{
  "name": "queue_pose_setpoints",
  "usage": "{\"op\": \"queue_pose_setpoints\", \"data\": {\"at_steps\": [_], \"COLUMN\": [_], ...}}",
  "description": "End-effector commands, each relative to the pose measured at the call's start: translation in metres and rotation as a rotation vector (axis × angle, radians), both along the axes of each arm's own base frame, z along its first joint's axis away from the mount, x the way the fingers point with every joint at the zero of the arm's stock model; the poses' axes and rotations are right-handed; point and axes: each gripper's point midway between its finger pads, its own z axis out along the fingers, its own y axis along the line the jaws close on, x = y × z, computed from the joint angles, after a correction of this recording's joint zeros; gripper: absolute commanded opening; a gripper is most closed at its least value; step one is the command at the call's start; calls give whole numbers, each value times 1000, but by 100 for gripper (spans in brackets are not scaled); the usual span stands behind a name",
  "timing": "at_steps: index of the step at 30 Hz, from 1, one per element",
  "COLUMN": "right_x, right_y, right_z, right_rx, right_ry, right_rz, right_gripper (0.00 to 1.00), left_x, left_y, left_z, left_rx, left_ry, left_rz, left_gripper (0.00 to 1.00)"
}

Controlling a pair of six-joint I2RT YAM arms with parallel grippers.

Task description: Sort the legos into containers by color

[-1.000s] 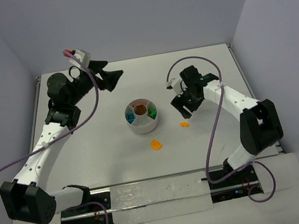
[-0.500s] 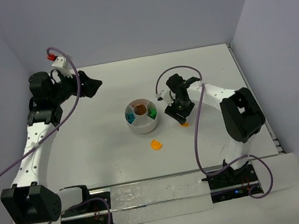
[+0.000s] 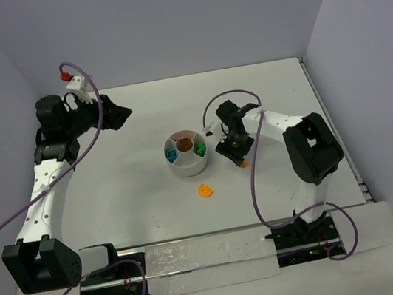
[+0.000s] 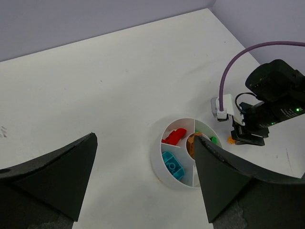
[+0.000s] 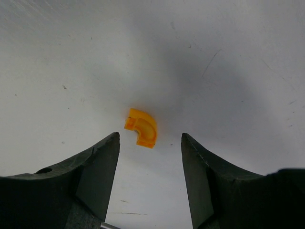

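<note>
The round white dish (image 3: 185, 169) stands mid-table. It holds a teal brick (image 3: 171, 152), a brown-orange brick (image 3: 186, 146) in the centre well, and a green brick (image 3: 200, 147). In the left wrist view the dish (image 4: 157, 164) also shows a red brick (image 4: 174, 136). My right gripper (image 3: 233, 153) is open and low, just right of the dish. A curved yellow-orange brick (image 5: 141, 127) lies on the table just beyond its fingertips (image 5: 112, 143), untouched. Another yellow-orange brick (image 3: 205, 190) lies in front of the dish. My left gripper (image 3: 120, 114) is open and empty, raised at the far left.
The white table (image 3: 113, 190) has grey walls on the left, back and right. The right arm's purple cable (image 3: 253, 183) loops over the table to the right of the dish. The arm bases (image 3: 199, 256) sit along the near edge.
My right gripper has swung left and down, and now sits over the yellow-orange brick beside the dish. My left arm has drawn back to the left. The bricks have not moved.
</note>
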Motion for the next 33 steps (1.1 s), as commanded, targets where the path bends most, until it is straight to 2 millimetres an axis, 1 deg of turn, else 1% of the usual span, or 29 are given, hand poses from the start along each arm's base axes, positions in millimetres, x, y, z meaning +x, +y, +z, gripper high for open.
{"op": "queue_pose_setpoints", "data": {"at_steps": [1, 7, 12, 20, 23, 27, 29, 31, 33], "right_x": [-1, -8, -9, -11, -15, -20, -23, -21, -14], "right_y": [4, 1, -4, -9, -11, -13, -21, -27, -30], "right_z": [-9, -17, -22, -27, -22, -11, -8, 0, 13], "right_rx": [0, -4, -23, -41, -35, -5, 5, 28, 62], "right_ry": [7, 22, 11, -11, -17, -23, -17, -33, -73], "right_rz": [25, 25, 11, -15, -20, -44, -68, -86, -101], "right_gripper": [61, 55, 53, 34, 27, 18, 12, 6, 1], "left_x": [2, 4, 4, 5, 6, 7, 7, 8, 8], "left_y": [1, 2, 4, 4, 5, 4, 4, 4, 3], "left_z": [2, 0, -2, -6, -7, -9, -10, -12, -12], "left_rx": [-4, -2, 1, -1, 1, -11, -14, -18, -19], "left_ry": [-1, 7, 12, 30, 33, 45, 50, 58, 59], "left_rz": [-13, -8, -2, 7, 10, 13, 16, 14, 14], "left_gripper": [92, 92, 92, 92, 92, 92, 92, 92, 93]}}
